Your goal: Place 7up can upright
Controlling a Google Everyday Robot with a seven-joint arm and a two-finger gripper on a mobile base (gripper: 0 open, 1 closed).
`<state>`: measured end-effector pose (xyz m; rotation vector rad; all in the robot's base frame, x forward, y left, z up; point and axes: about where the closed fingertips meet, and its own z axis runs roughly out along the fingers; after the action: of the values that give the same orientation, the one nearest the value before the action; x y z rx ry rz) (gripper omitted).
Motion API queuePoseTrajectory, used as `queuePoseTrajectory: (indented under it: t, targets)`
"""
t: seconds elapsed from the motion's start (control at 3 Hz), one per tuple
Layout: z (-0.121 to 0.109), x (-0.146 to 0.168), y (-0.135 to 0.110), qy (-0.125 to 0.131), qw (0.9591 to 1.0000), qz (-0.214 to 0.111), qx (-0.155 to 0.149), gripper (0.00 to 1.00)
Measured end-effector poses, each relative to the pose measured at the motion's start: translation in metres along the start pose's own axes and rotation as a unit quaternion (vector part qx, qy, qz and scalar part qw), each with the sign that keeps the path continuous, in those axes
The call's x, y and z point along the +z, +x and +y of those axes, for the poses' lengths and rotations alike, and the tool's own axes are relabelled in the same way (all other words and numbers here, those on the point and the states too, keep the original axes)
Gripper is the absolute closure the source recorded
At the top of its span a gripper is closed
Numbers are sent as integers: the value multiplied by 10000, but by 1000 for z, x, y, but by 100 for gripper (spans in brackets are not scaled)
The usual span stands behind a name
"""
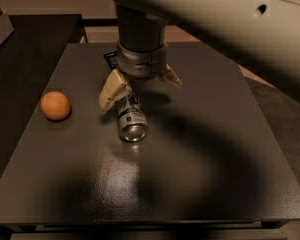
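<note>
- 7up can [132, 120], silver-white aluminium with green band — lying sideways on dark flat surface [200, 174].
- Two-finger end effector [140, 85] over its far end, jaws apart — straddle body squarely before closing, then tip upright.

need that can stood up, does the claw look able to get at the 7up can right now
Probably yes: the claw hangs open over the 7up can, nothing between them.
</note>
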<state>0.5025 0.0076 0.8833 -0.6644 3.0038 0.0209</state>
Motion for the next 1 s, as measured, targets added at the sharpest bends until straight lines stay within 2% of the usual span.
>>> queuePoseTrajectory:
  t: [0.33, 0.67, 1.0]
  targets:
    - [12, 15, -4, -192, 9990, 262, 317, 0]
    - [24, 26, -5, -258, 9974, 421, 525, 0]
    - [27, 35, -5, -210, 9954, 518, 773, 0]
